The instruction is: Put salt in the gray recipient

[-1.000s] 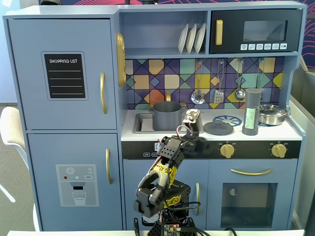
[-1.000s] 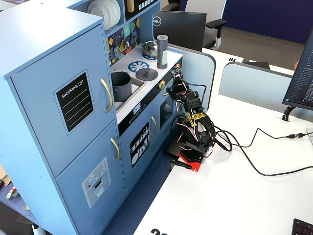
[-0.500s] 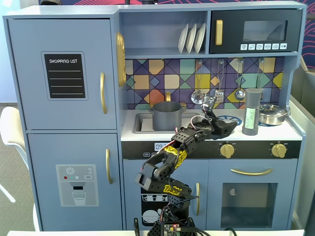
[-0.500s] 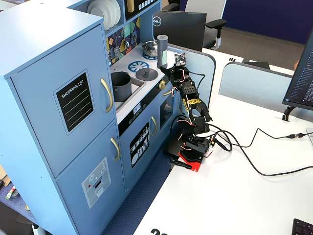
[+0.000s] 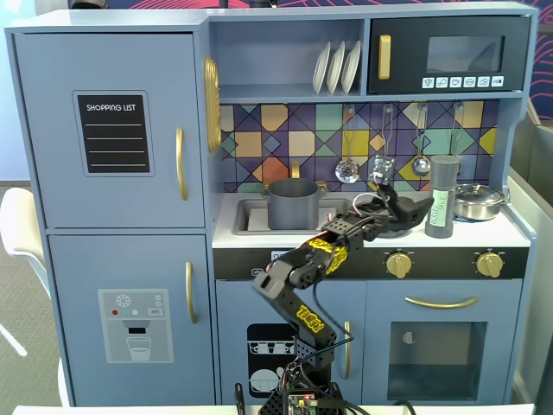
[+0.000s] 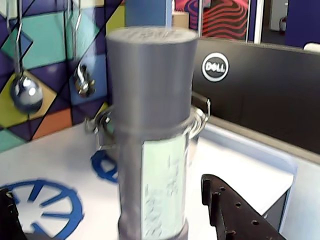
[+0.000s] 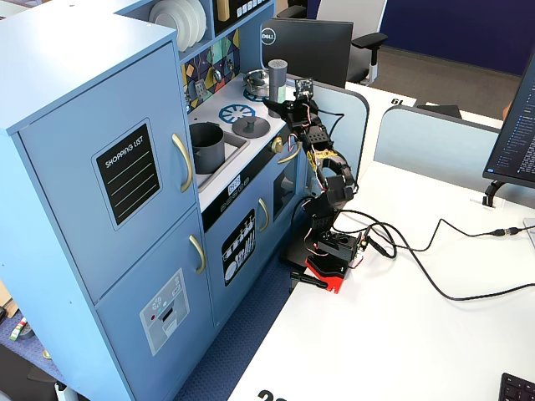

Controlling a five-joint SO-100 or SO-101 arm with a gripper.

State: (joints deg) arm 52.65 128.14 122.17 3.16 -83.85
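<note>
The toy kitchen (image 5: 112, 173) filled a fixed view, its fridge door bearing a black panel (image 5: 113, 133) that read "SHOPPING LIST". Above the counter (image 5: 510, 232) sat a microwave (image 5: 449, 54), and beside it a shelf with three white plates (image 5: 337, 67) standing on edge. A ladle (image 5: 347, 169) and two other utensils hung on the patterned backsplash behind the counter. Behind the kitchen in another fixed view stood a dark monitor (image 7: 318, 46) marked "DELL"; the same logo showed in the wrist view.

The arm (image 5: 302, 285) rose from its base in front of the kitchen and reached up over the counter's front edge toward the right. The pot (image 5: 292, 204) stood in the sink at the counter's left end, well apart from the arm's tip. A shiny steel pan (image 5: 478, 201) sat at the counter's far right, just behind the salt (image 5: 442, 197), partly hidden by it in the wrist view. A flat gray lid (image 7: 250, 126) lay on the counter between pot and salt.

The salt stood upright on the counter near a blue burner ring (image 6: 45, 205); its pale green label carried writing, seemingly "SALT". The gripper (image 5: 422, 210) lay just left of it, the fingers (image 6: 235, 215) spread wide on either side of the shaker in the wrist view, holding nothing.
</note>
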